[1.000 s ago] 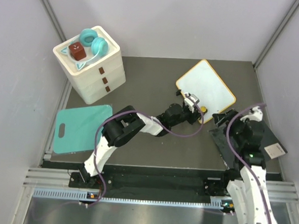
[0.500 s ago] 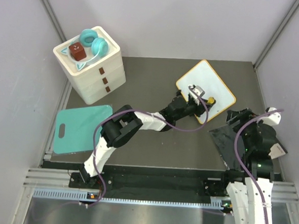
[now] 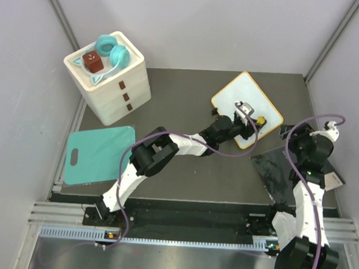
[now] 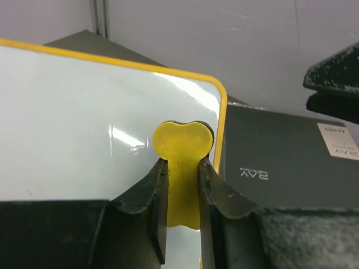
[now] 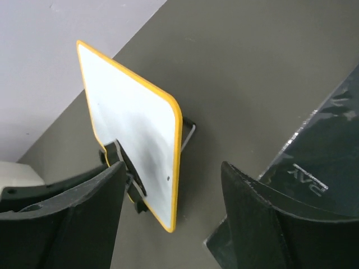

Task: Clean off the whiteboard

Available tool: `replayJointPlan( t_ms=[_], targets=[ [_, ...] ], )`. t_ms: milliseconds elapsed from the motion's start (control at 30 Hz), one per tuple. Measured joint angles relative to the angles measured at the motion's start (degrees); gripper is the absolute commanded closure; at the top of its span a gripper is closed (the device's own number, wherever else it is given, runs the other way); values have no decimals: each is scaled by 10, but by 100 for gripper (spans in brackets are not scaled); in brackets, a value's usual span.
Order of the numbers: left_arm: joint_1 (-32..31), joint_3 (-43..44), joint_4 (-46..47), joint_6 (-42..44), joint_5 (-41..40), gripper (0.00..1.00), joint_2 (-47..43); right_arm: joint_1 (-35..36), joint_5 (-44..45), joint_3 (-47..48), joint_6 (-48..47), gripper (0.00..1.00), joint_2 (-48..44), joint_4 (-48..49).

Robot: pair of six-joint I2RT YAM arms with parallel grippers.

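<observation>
My left gripper was clamped on the yellow eraser against the whiteboard; only a faint grey smear seemed left to wipe.

One white orange-framed whiteboard; one yellow heart-shaped eraser; one teal plastic cutting board at left; one cream drawer box; one pair of teal headphones; one brown cube; one dark grey slab.

We find open desk between the drawer box and the whiteboard; our left arm crosses the middle, and the dark slab fills the right side.
</observation>
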Motion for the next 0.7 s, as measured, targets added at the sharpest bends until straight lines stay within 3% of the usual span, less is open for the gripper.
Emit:
replayJointPlan(
  t_ms=[400, 700],
  targets=[
    [-1, 23, -10, -2, -8, 100, 20, -75, -198, -25, 89, 50, 215, 272],
    [-1, 31, -13, -2, -8, 100, 21, -84, -272, -27, 148, 54, 341, 416]
  ],
)
